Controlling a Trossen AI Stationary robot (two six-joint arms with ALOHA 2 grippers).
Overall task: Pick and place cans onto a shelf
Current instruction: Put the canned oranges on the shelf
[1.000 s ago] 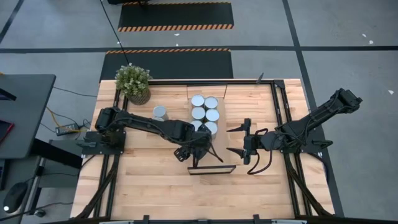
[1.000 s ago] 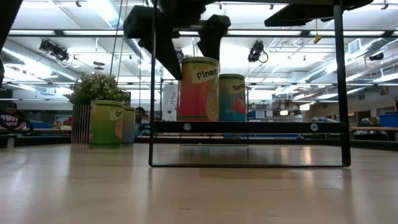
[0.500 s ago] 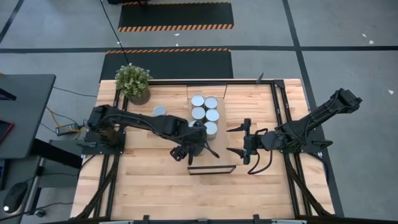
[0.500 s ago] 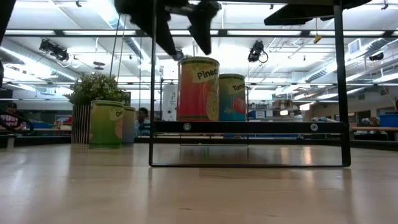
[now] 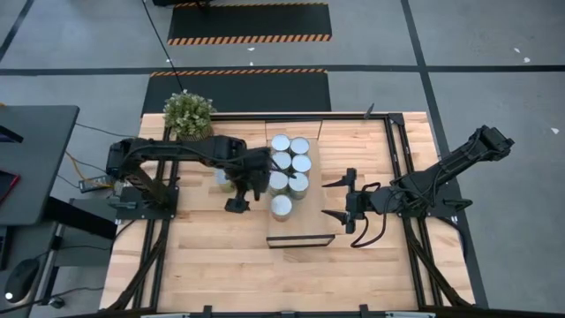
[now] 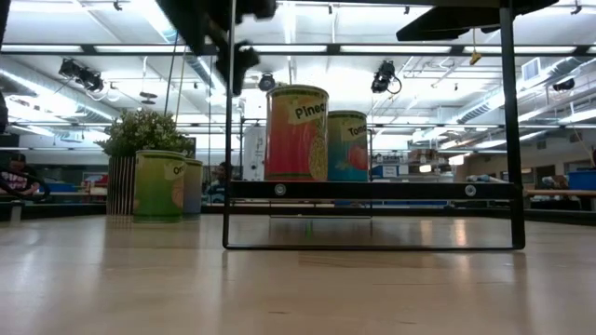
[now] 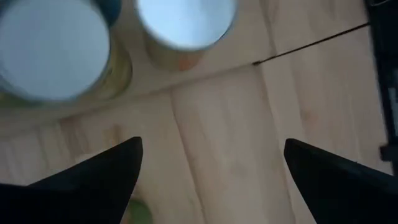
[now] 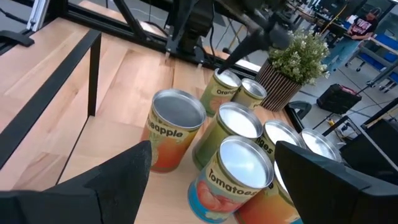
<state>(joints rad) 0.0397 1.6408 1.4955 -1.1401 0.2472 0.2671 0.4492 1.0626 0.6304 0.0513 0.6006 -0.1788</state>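
From above, the long narrow light-wood shelf with its thin dark frame (image 5: 300,231) carries a cluster of silver-topped cylindrical cans (image 5: 291,164), while the left gripper (image 5: 240,196) hangs empty with fingers spread just left of that shelf and the right gripper (image 5: 336,200), also spread and empty, waits just right of it. At table height, a red-orange pineapple can (image 6: 297,133) and a teal tomato can (image 6: 348,145) stand on the shelf's board, with a yellow-green can (image 6: 160,185) on the tabletop left of the shelf by the potted green plant (image 6: 142,132). The left wrist view shows two silver can tops (image 7: 53,46) beyond its parted fingers (image 7: 93,177), and the right wrist view shows the cans grouped beyond its own wide-apart fingers (image 8: 336,177).
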